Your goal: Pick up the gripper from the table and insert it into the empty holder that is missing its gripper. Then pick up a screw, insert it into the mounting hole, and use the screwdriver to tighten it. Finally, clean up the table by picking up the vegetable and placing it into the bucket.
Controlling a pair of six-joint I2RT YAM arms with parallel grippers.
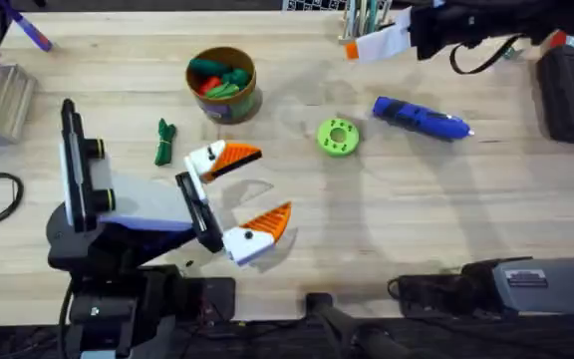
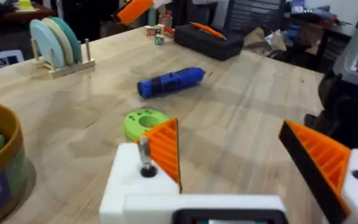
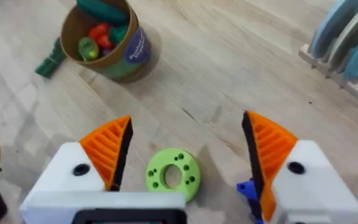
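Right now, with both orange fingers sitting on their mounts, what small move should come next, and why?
Probably shift the open right end effector from over the green disc to the screwdriver and close on it. A screw stands tall in the holder, seemingly not driven in, and the screwdriver lies untouched on the table.

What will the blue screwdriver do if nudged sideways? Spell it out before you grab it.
The screwdriver lies flat on the bare wooden table. Its rounded, pen-like body would probably roll rather than slide. It looks rigid, so it should not flex. The thin tip end seems lighter, so a nudge there may pivot it.
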